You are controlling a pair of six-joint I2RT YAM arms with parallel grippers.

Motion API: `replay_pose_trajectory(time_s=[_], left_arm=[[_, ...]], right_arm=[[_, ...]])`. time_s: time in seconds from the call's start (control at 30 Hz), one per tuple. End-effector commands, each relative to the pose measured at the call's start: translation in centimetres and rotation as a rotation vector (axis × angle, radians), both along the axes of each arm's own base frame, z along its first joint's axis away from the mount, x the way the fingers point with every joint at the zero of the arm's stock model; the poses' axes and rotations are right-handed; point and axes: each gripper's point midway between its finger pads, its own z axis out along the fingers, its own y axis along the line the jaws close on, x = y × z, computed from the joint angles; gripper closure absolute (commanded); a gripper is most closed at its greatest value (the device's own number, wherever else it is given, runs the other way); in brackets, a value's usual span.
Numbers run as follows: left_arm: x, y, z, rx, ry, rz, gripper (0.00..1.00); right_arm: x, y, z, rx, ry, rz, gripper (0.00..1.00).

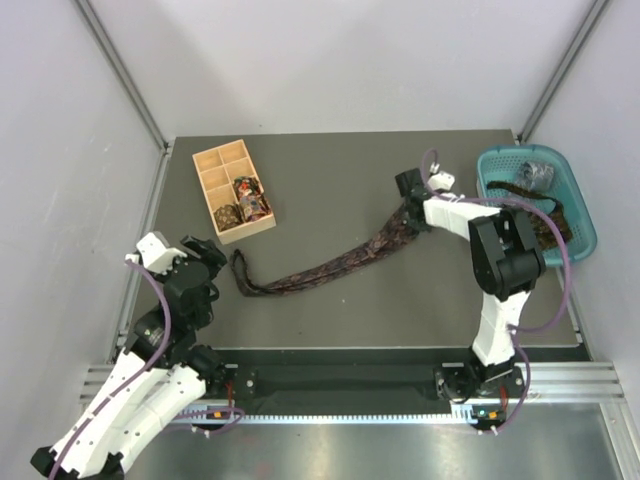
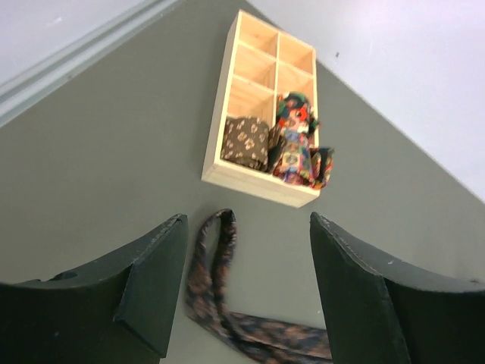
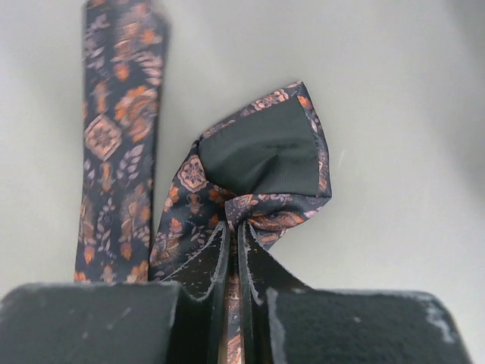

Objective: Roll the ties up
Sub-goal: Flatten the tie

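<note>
Matte grey desk, one long paisley tie lying across it.
The tie is a narrow, soft fabric strip running from near my left arm over to my right. My right jaws are clamped tight on its pointed end, which folds over to show dark lining. My left jaws stand wide apart, holding nothing, above its doubled-over end.

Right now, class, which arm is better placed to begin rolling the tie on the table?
Right. The right claw is shut on the tie at its folded-up end; the left claw hangs open near the bend, gripping nothing.
</note>
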Motion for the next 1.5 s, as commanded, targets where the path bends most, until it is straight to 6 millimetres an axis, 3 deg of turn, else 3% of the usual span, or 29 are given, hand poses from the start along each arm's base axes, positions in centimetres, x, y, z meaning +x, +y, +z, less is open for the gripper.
replay_pose_trajectory(time_s=[0.0,0.03,0.07,0.1,0.13,0.17,0.2,0.23,0.27,0.3,0.33,0.37,0.4,0.47,0.5,0.53,0.57,0.63,0.67,0.7,0.8,0.87,0.9,1.03,1.17,1.33,1.47], left_arm=[[0.9,-1.2,-1.0,-0.005,-0.001,-0.044,0.30],[1.0,-1.6,-1.3,-0.009,0.001,-0.061,0.30],[1.4,-1.9,-1.3,-0.010,-0.004,-0.073,0.30],[1.5,-2.1,-1.8,-0.006,0.004,-0.080,0.30],[1.7,-2.4,-2.1,0.001,0.014,-0.089,0.30],[2.0,-2.7,-2.1,0.003,0.013,-0.100,0.30],[2.1,-2.8,-2.4,0.011,0.021,-0.103,0.30],[2.2,-3.0,-2.7,0.019,0.031,-0.108,0.30],[2.4,-3.2,-2.8,0.028,0.037,-0.124,0.30],[2.6,-3.5,-2.8,0.030,0.033,-0.135,0.31],[2.7,-3.6,-3.1,0.038,0.040,-0.141,0.31],[2.8,-3.7,-3.1,0.047,0.039,-0.149,0.31],[3.0,-4.2,-3.2,0.045,0.035,-0.172,0.31],[3.1,-4.6,-3.9,0.063,0.046,-0.199,0.31],[3.3,-5.1,-3.9,0.059,0.039,-0.224,0.31],[3.4,-5.4,-4.2,0.064,0.046,-0.237,0.31],[3.4,-5.6,-4.4,0.065,0.051,-0.245,0.31],[3.7,-6.4,-4.7,0.063,0.060,-0.280,0.31],[3.8,-6.6,-4.8,0.071,0.063,-0.293,0.31],[3.9,-7.0,-4.8,0.072,0.065,-0.312,0.31],[4.2,-7.4,-4.9,0.088,0.064,-0.335,0.32],[4.3,-8.0,-5.0,0.095,0.055,-0.367,0.32],[4.4,-8.2,-5.3,0.101,0.058,-0.379,0.33],[4.7,-9.2,-6.7,0.113,0.090,-0.426,0.34],[5.1,-10.2,-8.1,0.122,0.129,-0.469,0.33],[6.1,-12.8,-9.6,0.143,0.167,-0.582,0.31],[6.8,-14.2,-11.5,0.151,0.263,-0.626,0.33]], right_arm=[[4.0,-2.9,-0.1,0.011,0.013,0.021,1.00],[4.9,-3.3,-0.1,0.012,0.015,0.022,1.00],[5.4,-4.4,-1.3,-0.004,0.052,0.016,1.00],[7.7,-4.2,0.2,0.011,0.010,0.019,1.00],[8.4,-4.4,0.1,0.017,0.020,0.019,1.00],[9.1,-5.1,-1.3,0.017,0.049,0.019,0.99],[11.5,-4.8,0.3,0.045,-0.003,0.030,0.98],[12.5,-4.9,0.4,0.062,-0.012,0.029,0.98],[13.4,-5.5,-0.8,0.077,-0.005,0.031,0.96],[15.6,-4.8,1.0,0.120,-0.060,0.056,0.94],[16.7,-4.9,1.3,0.140,-0.076,0.062,0.91],[17.5,-5.1,0.5,0.159,-0.071,0.076,0.80],[19.1,-4.5,2.3,0.197,-0.116,0.103,0.71],[20.0,-4.7,3.5,0.209,-0.145,0.118,0.34],[20.3,-4.6,4.5,0.210,-0.168,0.133,0.31],[20.2,-4.5,5.1,0.205,-0.179,0.141,0.30],[20.2,-4.7,7.4,0.198,-0.218,0.148,0.30],[19.3,-4.9,8.0,0.183,-0.243,0.157,0.31],[18.8,-4.8,10.7,0.174,-0.292,0.179,0.33],[18.1,-4.5,9.9,0.178,-0.292,0.201,0.34],[17.2,-3.6,12.0,0.147,-0.309,0.249,0.40],[16.5,-2.2,11.4,0.136,-0.262,0.287,0.40],[16.8,-1.8,12.0,0.130,-0.268,0.292,0.40],[16.2,-0.1,10.1,0.092,-0.201,0.272,0.39],[15.8,0.7,8.4,0.064,-0.155,0.244,0.30],[15.5,1.9,5.5,0.058,-0.091,0.251,0.30],[14.9,1.7,3.9,0.047,-0.048,0.236,0.37]])
